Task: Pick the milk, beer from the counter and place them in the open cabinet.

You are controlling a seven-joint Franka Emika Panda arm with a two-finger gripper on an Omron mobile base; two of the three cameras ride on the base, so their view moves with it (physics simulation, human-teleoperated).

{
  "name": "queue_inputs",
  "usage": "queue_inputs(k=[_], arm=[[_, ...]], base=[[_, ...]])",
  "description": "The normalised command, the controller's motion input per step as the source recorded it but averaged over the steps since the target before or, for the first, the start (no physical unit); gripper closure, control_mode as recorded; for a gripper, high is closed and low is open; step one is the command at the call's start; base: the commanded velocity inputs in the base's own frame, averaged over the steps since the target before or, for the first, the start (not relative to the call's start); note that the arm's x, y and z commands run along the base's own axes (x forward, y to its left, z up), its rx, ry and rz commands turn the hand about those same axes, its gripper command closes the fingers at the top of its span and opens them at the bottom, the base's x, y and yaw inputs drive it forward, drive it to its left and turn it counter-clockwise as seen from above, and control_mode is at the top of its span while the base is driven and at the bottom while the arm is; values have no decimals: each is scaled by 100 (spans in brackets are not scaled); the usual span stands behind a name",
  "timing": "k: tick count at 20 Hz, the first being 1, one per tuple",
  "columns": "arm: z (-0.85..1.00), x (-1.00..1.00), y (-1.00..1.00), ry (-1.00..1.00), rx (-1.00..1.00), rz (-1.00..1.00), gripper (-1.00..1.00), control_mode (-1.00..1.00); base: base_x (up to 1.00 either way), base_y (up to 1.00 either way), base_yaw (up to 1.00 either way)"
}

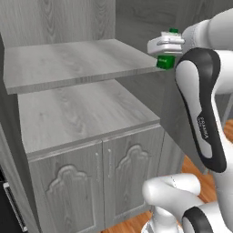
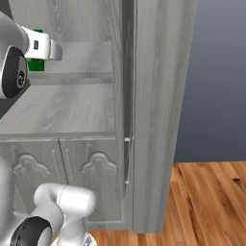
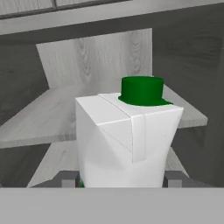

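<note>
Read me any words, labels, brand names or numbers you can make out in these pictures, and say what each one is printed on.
"FRANKA", likely followed by another word too blurred to read: small light lettering running down the dark cover of the robot arm, seen in the left base view.
Milk carton: plain white with a green cap, no print to read on the faces that show.
Cabinet: bare grey wood grain, no writing or signs.

milk carton (image 3: 127,140): 1 | cabinet (image 1: 68,136): 1 | shelves (image 1: 77,61): 2
</note>
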Motion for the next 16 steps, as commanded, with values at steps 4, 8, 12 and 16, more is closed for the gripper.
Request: queue_inputs(k=[4, 8, 12, 16], arm=[[0, 66, 14, -1, 0, -1, 100, -100], [0, 55, 8, 0, 0, 0, 100, -100], [0, 55, 12, 0, 0, 0, 100, -100], [-4, 68, 19, 0, 0, 0, 100, -100]], base=[[0, 0, 0], [0, 0, 0], [0, 0, 0], [0, 0, 0]])
